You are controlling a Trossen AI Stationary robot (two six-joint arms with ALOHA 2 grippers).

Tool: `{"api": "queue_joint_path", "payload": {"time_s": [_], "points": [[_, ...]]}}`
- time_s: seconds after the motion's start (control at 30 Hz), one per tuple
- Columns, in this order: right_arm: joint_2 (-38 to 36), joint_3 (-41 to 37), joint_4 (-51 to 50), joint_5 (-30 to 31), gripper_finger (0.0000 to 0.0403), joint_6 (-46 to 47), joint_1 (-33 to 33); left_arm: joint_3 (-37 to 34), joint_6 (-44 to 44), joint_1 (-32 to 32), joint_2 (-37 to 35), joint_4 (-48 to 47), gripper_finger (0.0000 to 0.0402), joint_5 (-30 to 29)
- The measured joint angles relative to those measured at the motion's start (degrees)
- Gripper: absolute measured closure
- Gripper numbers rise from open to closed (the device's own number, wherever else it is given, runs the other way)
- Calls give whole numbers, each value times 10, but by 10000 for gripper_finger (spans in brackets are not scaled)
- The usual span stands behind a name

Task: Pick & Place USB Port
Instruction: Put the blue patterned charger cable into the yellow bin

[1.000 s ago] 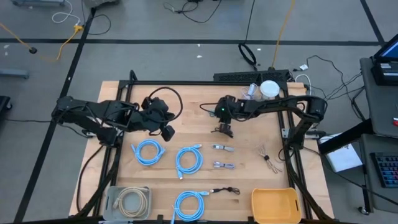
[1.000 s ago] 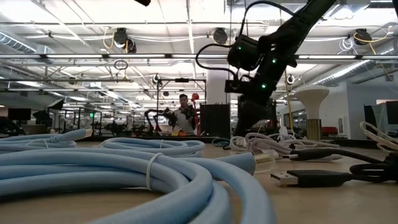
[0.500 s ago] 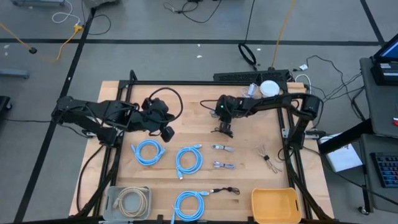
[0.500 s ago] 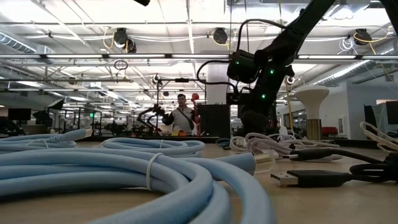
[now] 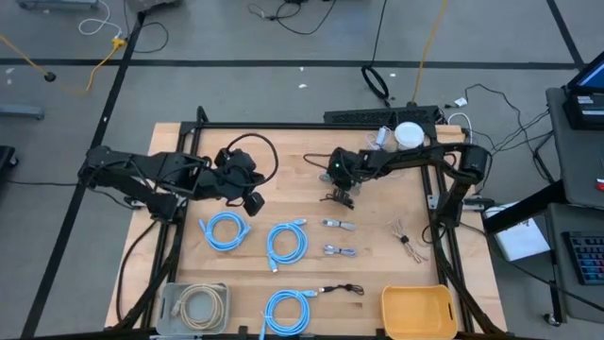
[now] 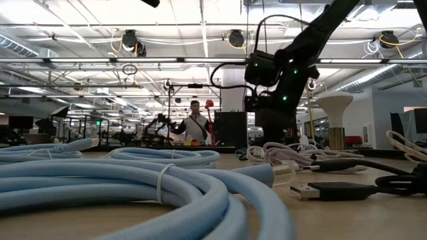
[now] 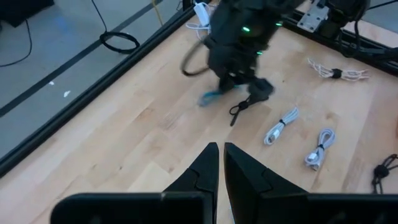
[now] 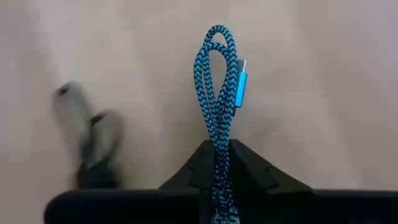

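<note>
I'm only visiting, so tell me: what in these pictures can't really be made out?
- Braided blue cable: its lower end is hidden between the fingers of the right pincer, shut on it, in the right wrist view.
- Dark object on the wood beside it: blurred, unidentifiable.
- Yellow bin: cut off by the high view's bottom edge.
- Left pincer, waiting shut: too small in the high view.

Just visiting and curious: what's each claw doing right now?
Right gripper shut on braided blue cable, above table. Left gripper shut, empty, waiting. Nothing blocking.

Blue-and-black braided cable (image 8: 219, 93) is showing a bright blue plug; pale wooden table (image 5: 377, 203) is carrying light-blue coils (image 5: 224, 230) and a yellow bin (image 5: 418, 313).
</note>
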Motion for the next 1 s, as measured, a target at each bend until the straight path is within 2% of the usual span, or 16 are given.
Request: {"api": "queue_joint_path", "payload": {"time_s": [0.23, 0.47, 0.6, 0.73, 0.87, 1.0], "points": [[-94, 7, -33, 5, 384, 52, 55, 0, 2, 0, 0, -15, 378, -5], [-239, 53, -196, 56, 384, 115, 152, 0, -8, -1, 0, -42, 378, -12], [-312, 83, -340, 104, 384, 173, 239, 0, -13, -4, 0, -45, 378, -16], [-360, 98, -460, 121, 384, 271, 340, 0, -7, -4, 0, -45, 378, -16], [-372, 98, -512, 126, 384, 393, 447, 0, -2, -1, 0, -46, 378, -13], [-346, 98, -514, 140, 384, 480, 550, 0, 7, 6, 0, -46, 378, 3]]}}
